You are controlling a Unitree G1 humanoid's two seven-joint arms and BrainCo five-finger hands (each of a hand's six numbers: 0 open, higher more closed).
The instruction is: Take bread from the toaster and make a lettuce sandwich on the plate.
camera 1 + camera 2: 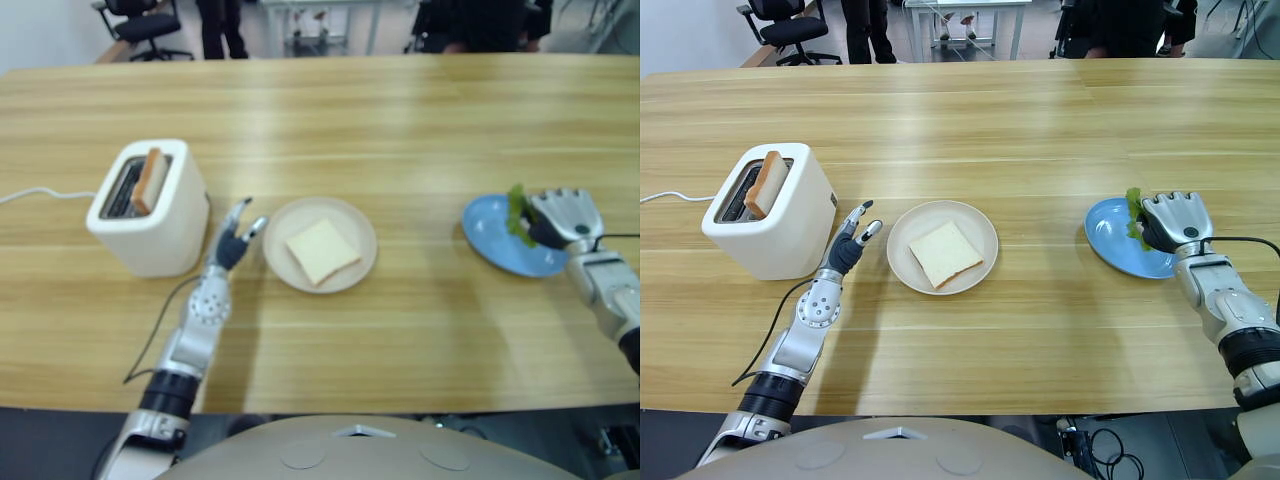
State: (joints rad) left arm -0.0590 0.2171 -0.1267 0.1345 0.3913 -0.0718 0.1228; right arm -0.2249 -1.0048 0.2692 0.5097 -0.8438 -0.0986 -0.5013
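Got the left hand [848,243] near-left above the wooden table [1040,130], fingers spread loose, gripping nothing, sitting between the toaster [780,235] and the beige plate [978,228]. 1 slice of bread [945,253] lying flat on that plate. Over on the right, right hand [1177,222] curled around a lettuce leaf [1133,213], right at the blue plate [1108,240]. A 2nd bread slice [764,184] poking up out of the toaster slot, white cord [665,197] trailing off left. Office chair [790,25] way back, far left.
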